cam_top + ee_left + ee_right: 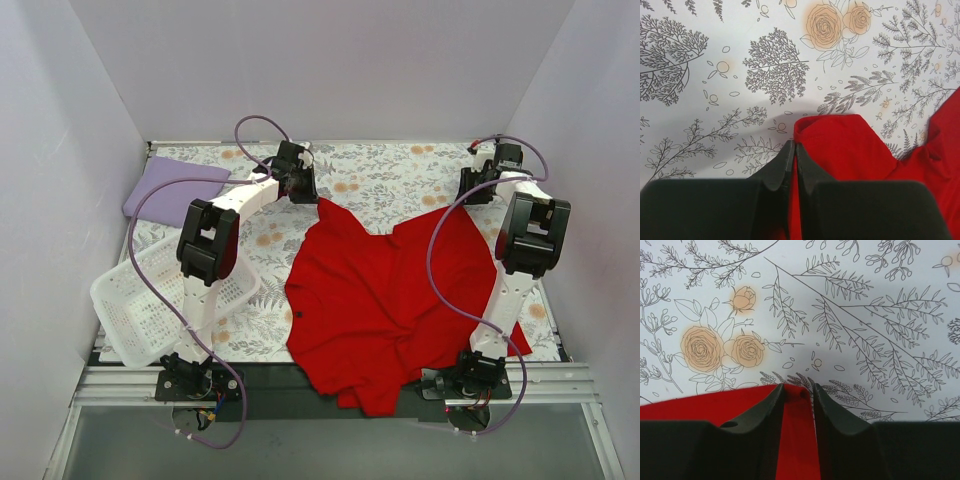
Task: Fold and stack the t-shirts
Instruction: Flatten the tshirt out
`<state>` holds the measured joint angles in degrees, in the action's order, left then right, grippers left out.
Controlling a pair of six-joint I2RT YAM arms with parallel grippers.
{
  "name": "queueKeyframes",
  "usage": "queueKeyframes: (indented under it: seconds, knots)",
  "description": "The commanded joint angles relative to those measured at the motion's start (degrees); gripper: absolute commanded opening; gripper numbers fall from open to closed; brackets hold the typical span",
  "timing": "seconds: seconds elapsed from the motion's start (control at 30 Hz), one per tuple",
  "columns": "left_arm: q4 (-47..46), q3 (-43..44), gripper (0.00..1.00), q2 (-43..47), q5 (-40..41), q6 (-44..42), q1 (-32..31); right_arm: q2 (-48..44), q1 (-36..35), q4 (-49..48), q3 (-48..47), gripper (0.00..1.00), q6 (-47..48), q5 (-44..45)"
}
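A red t-shirt lies spread and rumpled across the middle of the table, its near edge hanging over the front. My left gripper is at the shirt's far left corner. In the left wrist view it is shut on the red cloth. My right gripper is at the far right corner. In the right wrist view it stands a little open, with the corner of the red shirt lying flat between the jaws. A folded purple t-shirt lies at the back left.
A white mesh basket sits tilted at the left, beside the left arm's base. The floral tablecloth covers the table. Grey walls close in the back and both sides.
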<state>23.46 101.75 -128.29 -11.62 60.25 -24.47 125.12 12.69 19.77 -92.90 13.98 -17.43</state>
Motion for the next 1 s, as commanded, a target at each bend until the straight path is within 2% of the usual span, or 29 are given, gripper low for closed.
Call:
queueKeyframes:
  seconds: [0.0, 0.13, 0.17, 0.27, 0.4, 0.5, 0.67, 0.73, 0.83, 0.97]
  knots:
    - [-0.79, 2.39, 0.0, 3.92, -0.95, 0.13, 0.39, 1.53, 0.32, 2.29, -2.28, 0.35, 0.52, -2.17]
    - [-0.87, 2.92, 0.0, 4.01, -1.04, 0.48, 0.3, 2.06, 0.32, 2.64, -2.28, 0.23, 0.79, -2.96]
    - [-0.79, 3.1, 0.0, 4.1, -1.04, 0.48, 0.3, 2.06, 0.41, 2.73, -2.2, 0.15, 0.79, -3.66]
    - [-0.79, 3.19, 0.0, 4.45, -1.04, 0.48, 0.39, 1.18, 0.67, 2.82, -2.2, 0.01, 0.44, -5.06]
    - [-0.87, 3.27, 0.0, 5.85, -0.78, 0.57, 0.47, -1.62, 1.63, 2.64, -0.71, 0.01, -0.53, -7.96]
    - [-1.4, 2.22, 0.0, 7.95, 0.1, 0.48, 0.47, -6.79, 2.16, 0.28, 5.08, 0.01, -0.79, -11.3]
    - [-3.42, -3.56, 0.0, 13.05, 2.82, 0.22, 1.0, -17.44, 2.25, -9.38, 19.39, 0.01, -1.75, -13.5]
    - [-4.56, -5.24, 0.0, 15.87, 4.05, -0.13, 1.7, -21.75, 2.25, -12.72, 22.32, 0.01, -3.6, -13.51]
    - [-5.18, -6.4, 0.0, 18.25, 5.9, -0.04, 4.15, -23.43, 2.17, -18.0, 23.21, 0.01, -8.52, -12.72]
    - [-4.13, -2.97, 0.0, 16.76, 5.91, 0.04, 7.5, -19.75, 1.38, -21.26, 18.38, 0.01, -13.18, -9.82]
